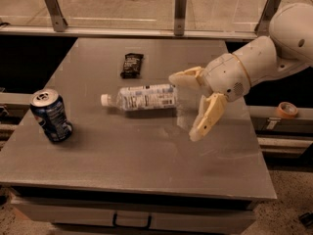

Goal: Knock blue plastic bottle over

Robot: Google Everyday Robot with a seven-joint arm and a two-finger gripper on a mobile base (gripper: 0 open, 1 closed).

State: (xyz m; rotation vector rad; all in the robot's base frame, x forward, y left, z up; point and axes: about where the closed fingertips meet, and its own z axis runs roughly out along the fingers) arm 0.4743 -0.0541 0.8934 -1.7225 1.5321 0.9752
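A clear plastic water bottle with a white screw cap and a white-and-blue label (146,97) is lying on its side near the middle of a grey metal-topped table (146,155), its cap pointing toward the table's left edge. The robot's cream-coloured two-finger gripper (184,106) is hovering at the bottle's base end, reaching in from the right on a white arm (259,62). Its fingers are spreading wide and gripping nothing. The upper finger (188,76) is sitting just above the bottle's base, though contact cannot be made out, while the lower finger (208,116) is angling down over the tabletop. A short blue soda can with a silver top (51,115) is standing well apart at the left edge, and a dark snack wrapper (132,65) is lying behind the bottle.
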